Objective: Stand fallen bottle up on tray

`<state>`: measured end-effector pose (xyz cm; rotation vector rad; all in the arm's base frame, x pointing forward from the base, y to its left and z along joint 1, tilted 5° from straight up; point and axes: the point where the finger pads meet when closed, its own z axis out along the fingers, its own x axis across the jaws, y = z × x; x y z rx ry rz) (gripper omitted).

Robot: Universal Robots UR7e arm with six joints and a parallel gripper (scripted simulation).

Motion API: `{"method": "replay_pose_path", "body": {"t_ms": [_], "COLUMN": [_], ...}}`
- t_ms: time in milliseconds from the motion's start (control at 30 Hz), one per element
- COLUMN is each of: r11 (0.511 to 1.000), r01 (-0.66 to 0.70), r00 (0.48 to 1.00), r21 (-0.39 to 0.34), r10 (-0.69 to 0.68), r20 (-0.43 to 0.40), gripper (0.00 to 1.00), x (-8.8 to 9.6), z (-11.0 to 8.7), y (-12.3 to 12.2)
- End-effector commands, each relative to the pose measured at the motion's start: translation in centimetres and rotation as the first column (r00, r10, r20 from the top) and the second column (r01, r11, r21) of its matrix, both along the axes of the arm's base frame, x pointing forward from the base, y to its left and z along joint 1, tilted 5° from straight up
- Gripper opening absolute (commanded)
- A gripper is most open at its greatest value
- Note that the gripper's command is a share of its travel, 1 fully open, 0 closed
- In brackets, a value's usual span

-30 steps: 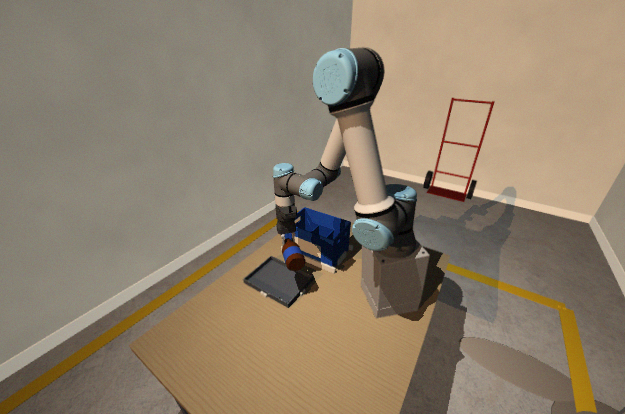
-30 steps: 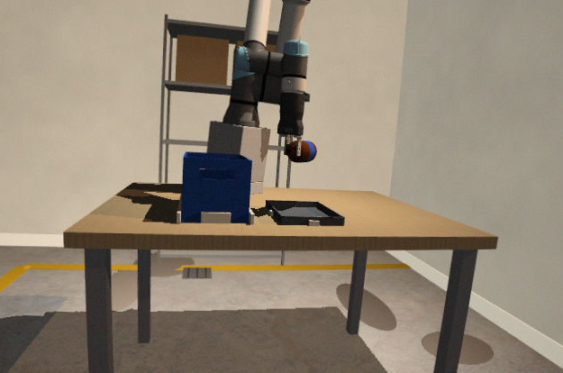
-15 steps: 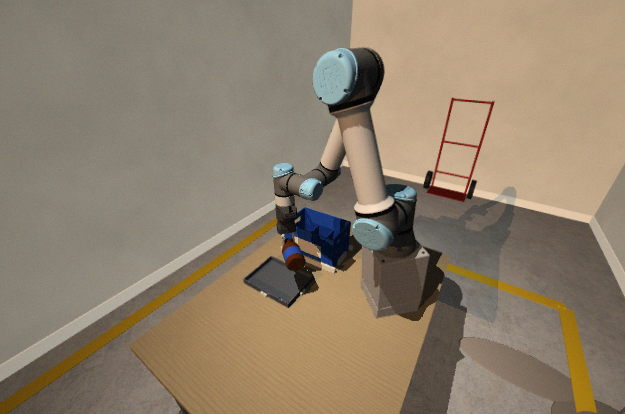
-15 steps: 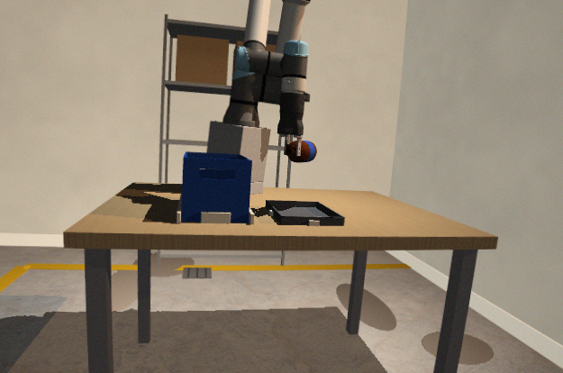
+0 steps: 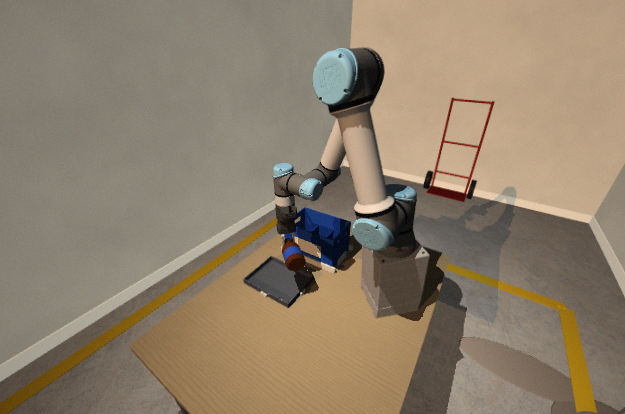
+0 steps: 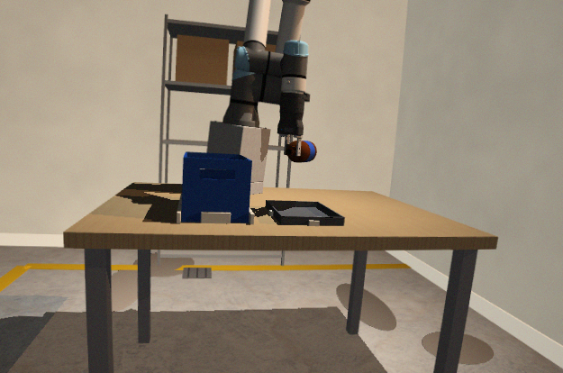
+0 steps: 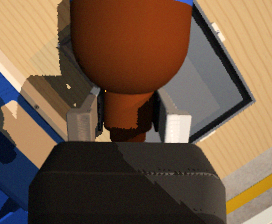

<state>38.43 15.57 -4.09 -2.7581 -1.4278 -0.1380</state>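
Note:
My gripper (image 7: 128, 99) is shut on the neck of a brown bottle (image 7: 132, 36) with a blue label band. It holds the bottle well above the table, over the dark tray. In the exterior view the bottle (image 6: 301, 150) hangs on its side under the gripper (image 6: 296, 142), well above the tray (image 6: 304, 213). In the top view the bottle (image 5: 292, 255) is tilted, its base towards the camera, above the tray (image 5: 279, 281). The tray holds nothing. The blue crate (image 6: 216, 186) stands beside the tray.
The blue crate (image 5: 324, 235) stands near the tray and the robot's grey pedestal (image 5: 396, 280). A shelf rack (image 6: 199, 59) with a box stands behind the table. A red hand truck (image 5: 456, 150) leans on the far wall.

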Motion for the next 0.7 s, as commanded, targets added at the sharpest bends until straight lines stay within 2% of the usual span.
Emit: {"method": "replay_pose_path", "body": {"t_ms": [0,667], "r11": [1.0,0.999], "r01": [0.0,0.005], "r00": [1.0,0.999], "r21": [0.0,-0.038], "r10": [0.0,-0.003], "r20": [0.001,0.05], "gripper": [0.0,0.0], "x": [0.04,0.02], "z": [0.04,-0.09], "y": [0.0,0.02]}}
